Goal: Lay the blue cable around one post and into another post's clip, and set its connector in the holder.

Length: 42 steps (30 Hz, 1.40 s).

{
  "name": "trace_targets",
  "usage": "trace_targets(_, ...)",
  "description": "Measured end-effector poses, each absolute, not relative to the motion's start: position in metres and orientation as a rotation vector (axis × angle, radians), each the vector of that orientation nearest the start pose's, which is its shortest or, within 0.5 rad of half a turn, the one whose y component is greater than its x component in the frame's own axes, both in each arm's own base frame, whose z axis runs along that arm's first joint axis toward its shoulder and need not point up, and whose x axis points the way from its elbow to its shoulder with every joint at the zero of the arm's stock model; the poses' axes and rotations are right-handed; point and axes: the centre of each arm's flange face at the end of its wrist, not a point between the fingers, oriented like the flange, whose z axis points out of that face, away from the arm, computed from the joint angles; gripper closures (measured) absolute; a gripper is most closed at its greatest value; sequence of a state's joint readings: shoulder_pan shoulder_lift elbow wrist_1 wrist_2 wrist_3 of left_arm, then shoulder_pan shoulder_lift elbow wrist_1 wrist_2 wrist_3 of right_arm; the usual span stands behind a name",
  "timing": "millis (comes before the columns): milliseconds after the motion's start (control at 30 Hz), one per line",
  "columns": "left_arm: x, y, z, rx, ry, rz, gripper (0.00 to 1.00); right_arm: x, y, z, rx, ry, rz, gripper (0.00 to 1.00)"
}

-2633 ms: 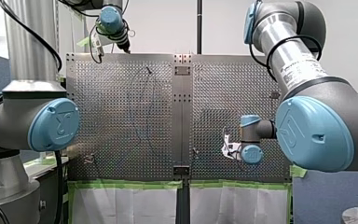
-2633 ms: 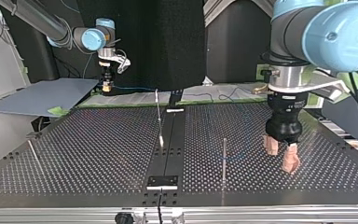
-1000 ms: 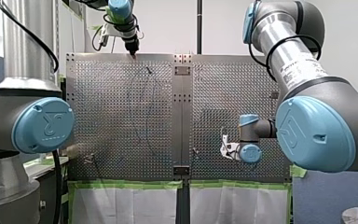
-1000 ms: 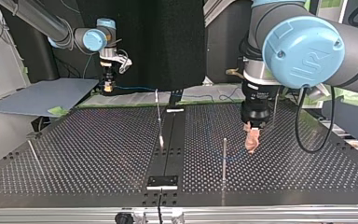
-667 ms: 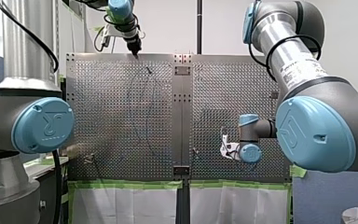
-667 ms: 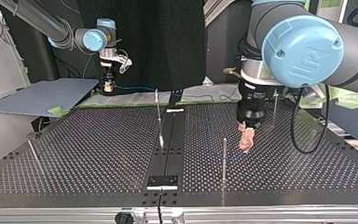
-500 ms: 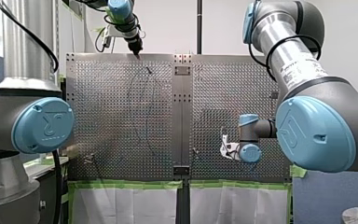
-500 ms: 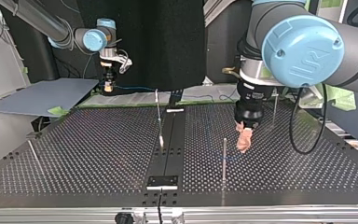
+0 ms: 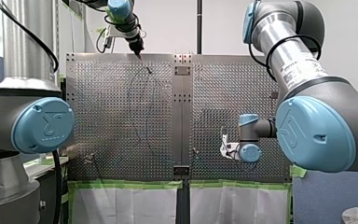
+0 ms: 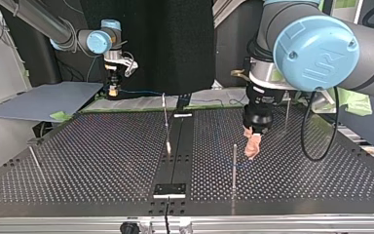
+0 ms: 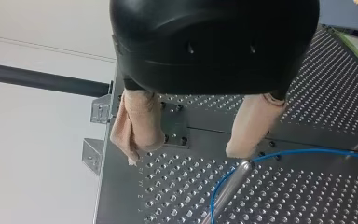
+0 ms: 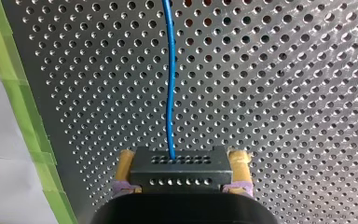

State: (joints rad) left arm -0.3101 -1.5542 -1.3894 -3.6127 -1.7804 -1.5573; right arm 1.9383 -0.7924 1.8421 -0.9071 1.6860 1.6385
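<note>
The blue cable (image 12: 169, 79), likely light and limp, runs over the desk (image 10: 102, 156) from its rigid connector (image 12: 181, 169), clenched in my right jaws, to a post (image 11: 228, 186) just ahead of my released, seemingly empty left jaws; grip it close beside the post.

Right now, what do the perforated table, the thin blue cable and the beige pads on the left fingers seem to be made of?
Grey perforated table: metal, likely aluminium or steel; dull brushed sheen, punched holes.
Thin blue cable: smooth plastic-looking jacket, even colour, bends softly.
Beige pads on the left gripper fingers: soft cloth or tape, perhaps; wrinkled, frayed at one tip.
</note>
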Motion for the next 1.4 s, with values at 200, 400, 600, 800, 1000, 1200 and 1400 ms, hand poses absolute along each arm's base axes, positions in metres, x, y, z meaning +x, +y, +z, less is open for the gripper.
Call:
trace_targets(200,0.389,-0.243,0.542,0.151,1.832,-0.015,0.00,0.321,-0.495,0.012,1.487,-1.216,1.343,0.82)
trace_targets(400,0.389,-0.243,0.542,0.150,1.831,-0.015,0.00,0.321,-0.495,0.013,1.490,-1.216,1.340,0.82)
trace_targets(600,0.389,-0.243,0.542,0.138,1.831,-0.020,0.00,0.321,-0.495,0.013,1.491,-1.217,1.340,0.82)
trace_targets(800,0.385,-0.246,0.537,0.136,1.843,-0.036,0.00,0.321,-0.495,0.013,1.490,-1.216,1.340,0.82)
trace_targets(1000,0.363,-0.258,0.531,0.186,1.817,-0.106,0.00,0.321,-0.495,0.013,1.492,-1.218,1.338,0.82)
trace_targets(1200,0.328,-0.272,0.532,0.172,1.758,-0.202,0.00,0.321,-0.494,0.012,1.493,-1.224,1.328,0.82)
trace_targets(1400,0.308,-0.285,0.518,0.135,1.742,-0.257,0.00,0.323,-0.491,0.012,1.496,-1.230,1.317,0.82)
